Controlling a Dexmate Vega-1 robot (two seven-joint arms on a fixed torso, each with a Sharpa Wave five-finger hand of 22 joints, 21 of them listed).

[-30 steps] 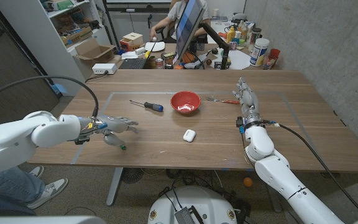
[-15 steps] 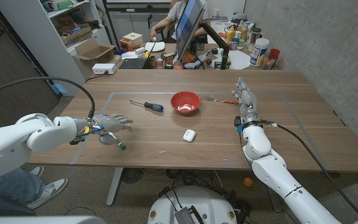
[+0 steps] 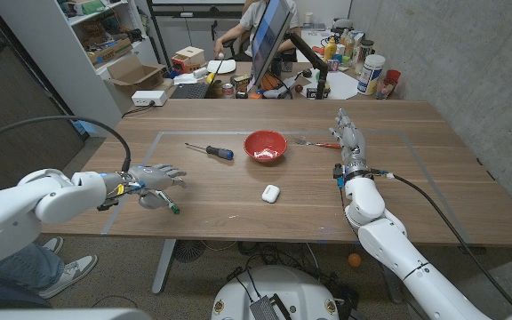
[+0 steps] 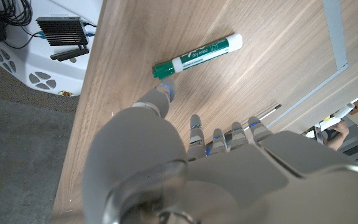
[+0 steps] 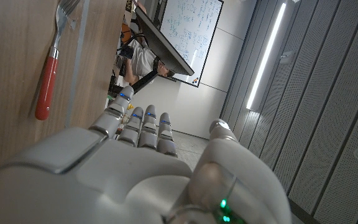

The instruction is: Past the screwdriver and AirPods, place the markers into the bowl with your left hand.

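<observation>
The left robot hand point(image 3: 154, 180) hovers over the near left part of the desk point(image 3: 238, 191), fingers spread and grasping nothing. Its thumb points down at 1 green-capped marker point(image 3: 170, 207), which lies on the desk just beside the thumb tip; the left wrist view shows the marker point(image 4: 197, 56) lying free on the wood, green and white barrel with one green end and one white end, close to the thumb tip, but whether they touch cannot be told.

The right robot hand point(image 3: 349, 142) hovers on edge well above the right side of the desk, fingers straight and together, released and holding nothing. Just to its left lies 1 fork point(image 3: 318, 143) with a red handle, seen also in the right wrist view point(image 5: 50, 68).

Between the 2 robot hands, toward the far middle of the desk, stands 1 red bowl point(image 3: 265, 147); nothing can be made out inside it. To its left lies 1 screwdriver point(image 3: 210, 149) with a blue and black handle, well apart from the marker. Nearer the front edge, below the bowl, rests 1 white AirPods case point(image 3: 270, 193).

Pale tape point(image 3: 163, 135) outlines a rectangle on the desk around these things. Behind the desk, 1 person point(image 3: 247, 31) sits at a monitor point(image 3: 269, 40) among clutter.
</observation>
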